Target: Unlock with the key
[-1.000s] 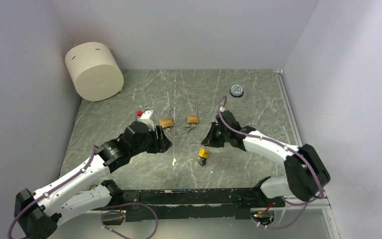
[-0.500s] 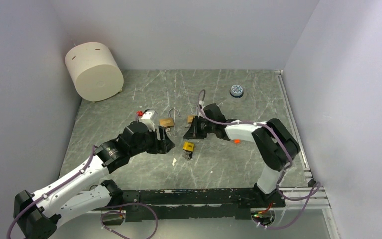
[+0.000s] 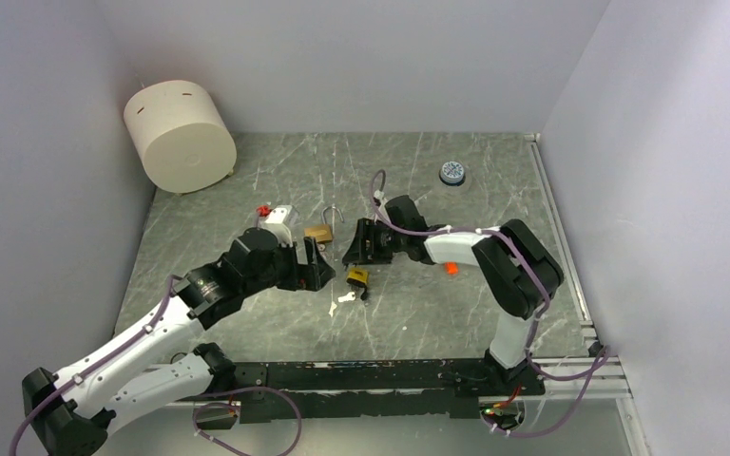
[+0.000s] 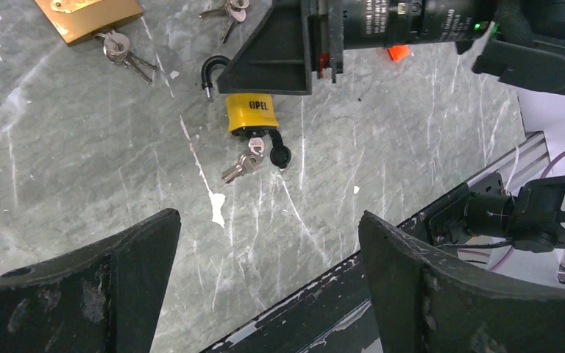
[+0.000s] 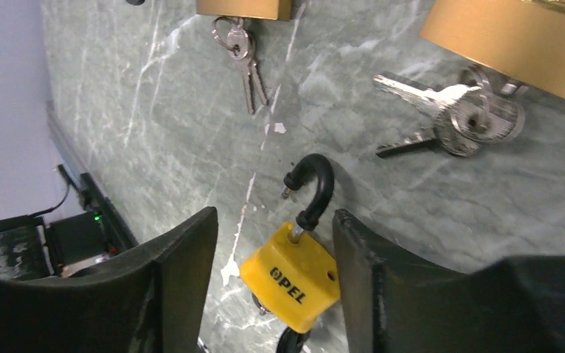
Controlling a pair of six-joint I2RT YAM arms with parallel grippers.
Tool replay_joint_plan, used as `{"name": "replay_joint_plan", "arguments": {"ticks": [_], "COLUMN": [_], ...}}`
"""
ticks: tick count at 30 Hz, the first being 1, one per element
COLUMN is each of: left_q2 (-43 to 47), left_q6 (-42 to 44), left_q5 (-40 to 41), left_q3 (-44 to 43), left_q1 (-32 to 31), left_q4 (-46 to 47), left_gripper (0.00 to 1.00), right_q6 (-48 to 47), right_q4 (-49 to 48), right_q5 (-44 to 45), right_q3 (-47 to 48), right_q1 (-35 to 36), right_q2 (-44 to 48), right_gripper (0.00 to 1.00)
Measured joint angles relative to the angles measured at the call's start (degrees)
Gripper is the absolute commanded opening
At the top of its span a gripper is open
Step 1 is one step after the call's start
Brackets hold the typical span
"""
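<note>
Now: padlock [image 3: 356, 276] mid-bench, shackle [image 5: 315, 184] toward far edge, keys [image 4: 241, 165] toward near edge. Your right gripper [image 5: 272, 220], wide open, empty, hangs just over the shackle; left gripper [image 4: 266, 217], open, empty, stands farther off. Shackle possibly sprung open.

Right end effector [image 3: 355, 253] and yellow padlock [image 3: 357, 276] shifted left.

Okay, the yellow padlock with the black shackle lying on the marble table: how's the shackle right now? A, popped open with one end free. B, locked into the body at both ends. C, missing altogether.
A: in the right wrist view the yellow padlock has its black shackle seated in the body at one end only, with the other end hanging free above the table.
</note>
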State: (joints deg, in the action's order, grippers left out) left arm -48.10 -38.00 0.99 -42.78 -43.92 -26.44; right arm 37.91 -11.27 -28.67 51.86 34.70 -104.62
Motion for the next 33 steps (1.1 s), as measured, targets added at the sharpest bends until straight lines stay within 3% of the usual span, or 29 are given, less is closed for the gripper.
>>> {"name": "replay_joint_plan", "arguments": {"ticks": [7, 9, 11, 22, 28, 33], "left_q2": [0.0, 0.2, 0.7, 6.7, 10.3, 14.6], "left_q6": [0.8, 0.9, 0.9, -0.7, 0.0, 2.5], "left_q5": [2.6, 3.7, 4.8, 18.0, 24.5, 27.7], "left_q3": [-3.1, -4.5, -5.8, -19.7, -29.1, -34.7], "left_q1": [0.0, 0.0, 0.0, 0.0, 0.0, 0.0], "left_q4": [-4.8, -6.4, -8.6, -28.1, -37.7, -41.7], "left_gripper": [0.94, 0.94, 0.94, 0.94, 0.94, 0.94], "right_q6": [-4.5, -5.3, -5.6, -0.8, 2.7, 3.8], "right_q4": [9.2, 12.0, 14.4, 47.0, 65.7, 73.9], "right_q5": [9.9, 14.3, 19.2, 52.9, 66.0, 71.9], "right_q3": [0.0, -0.3, -1.2, -0.6, 9.7, 16.3], "right_q1": [0.0, 0.0, 0.0, 0.0, -0.1, -0.1], "right_q2": [12.1, 18.0, 24.3, 63.3, 71.6, 74.0], "right_gripper": [0.76, 0.83, 0.98, 0.99, 0.99, 0.99]}}
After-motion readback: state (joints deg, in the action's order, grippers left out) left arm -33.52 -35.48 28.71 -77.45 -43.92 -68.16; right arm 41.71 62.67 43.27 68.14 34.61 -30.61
